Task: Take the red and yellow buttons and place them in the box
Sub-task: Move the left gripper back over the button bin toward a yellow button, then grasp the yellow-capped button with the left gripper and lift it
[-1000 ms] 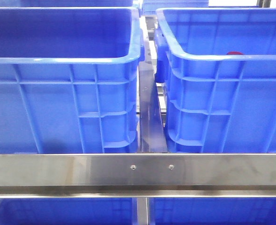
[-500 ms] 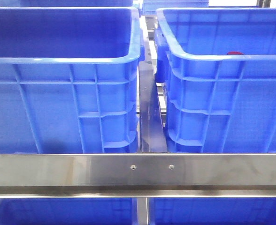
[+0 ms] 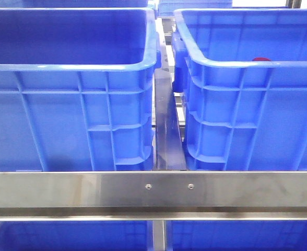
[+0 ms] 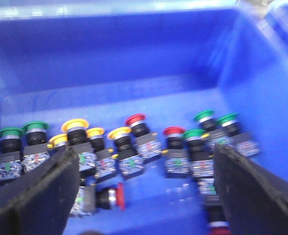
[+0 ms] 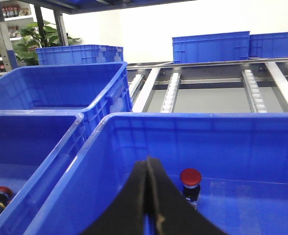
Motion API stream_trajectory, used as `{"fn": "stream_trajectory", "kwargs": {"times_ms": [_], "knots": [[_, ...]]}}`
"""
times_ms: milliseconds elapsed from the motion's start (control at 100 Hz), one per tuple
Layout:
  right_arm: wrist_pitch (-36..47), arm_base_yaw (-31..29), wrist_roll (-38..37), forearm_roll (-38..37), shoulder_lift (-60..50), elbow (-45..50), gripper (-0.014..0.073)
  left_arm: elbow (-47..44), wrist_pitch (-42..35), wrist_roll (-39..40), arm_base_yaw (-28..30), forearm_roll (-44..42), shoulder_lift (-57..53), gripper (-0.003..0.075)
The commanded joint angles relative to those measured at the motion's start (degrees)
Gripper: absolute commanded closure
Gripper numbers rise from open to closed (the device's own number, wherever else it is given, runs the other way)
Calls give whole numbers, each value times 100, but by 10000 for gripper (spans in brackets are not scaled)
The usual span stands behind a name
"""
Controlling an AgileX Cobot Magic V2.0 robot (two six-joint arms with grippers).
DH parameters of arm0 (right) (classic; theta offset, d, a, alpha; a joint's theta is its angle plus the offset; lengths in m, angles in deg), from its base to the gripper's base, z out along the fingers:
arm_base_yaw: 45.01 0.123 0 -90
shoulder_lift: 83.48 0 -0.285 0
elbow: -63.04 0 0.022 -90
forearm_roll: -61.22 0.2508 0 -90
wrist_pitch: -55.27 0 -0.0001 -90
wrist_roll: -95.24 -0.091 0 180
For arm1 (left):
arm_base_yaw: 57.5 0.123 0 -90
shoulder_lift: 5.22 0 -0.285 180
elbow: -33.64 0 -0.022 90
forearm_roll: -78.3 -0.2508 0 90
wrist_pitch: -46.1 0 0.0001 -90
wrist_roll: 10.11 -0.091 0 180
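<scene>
In the left wrist view, several push buttons with red, yellow and green caps lie in a loose row on a blue crate floor [image 4: 183, 103]. My left gripper [image 4: 143, 164] hangs open above them with nothing between its fingers. A red button [image 4: 135, 119] and a yellow one [image 4: 75, 125] stand in the row, and another red one [image 4: 118, 196] lies on its side nearer the fingers. My right gripper [image 5: 149, 169] is shut and empty over the box [image 5: 193, 119], where a single red button [image 5: 190, 177] stands. In the front view only its red cap [image 3: 261, 59] shows; no gripper appears there.
Two blue crates stand side by side, left [image 3: 70, 67] and right [image 3: 237, 64], behind a steel rail [image 3: 153, 191] with a narrow gap between them. Green buttons [image 4: 203, 116] mix with the others. Roller tracks [image 5: 171, 90] and more crates [image 5: 210, 46] lie beyond.
</scene>
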State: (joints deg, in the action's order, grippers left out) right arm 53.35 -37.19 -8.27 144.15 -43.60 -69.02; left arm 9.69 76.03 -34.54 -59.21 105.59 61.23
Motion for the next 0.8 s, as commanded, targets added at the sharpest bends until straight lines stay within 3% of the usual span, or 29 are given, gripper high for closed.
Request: {"fn": "stream_trajectory", "kwargs": {"times_ms": [0, 350, 790], "knots": [[-6, -16, 37, -35, -8, -161, 660, 493, -354, 152, 15, -147, 508, 189], [-6, -16, 37, -35, -8, -161, 660, 1411, -344, 1187, 15, -1432, 2283, 190], [-6, -16, 37, -35, -8, -161, 660, 1523, -485, 1350, 175, -1680, 3191, 190]]}}
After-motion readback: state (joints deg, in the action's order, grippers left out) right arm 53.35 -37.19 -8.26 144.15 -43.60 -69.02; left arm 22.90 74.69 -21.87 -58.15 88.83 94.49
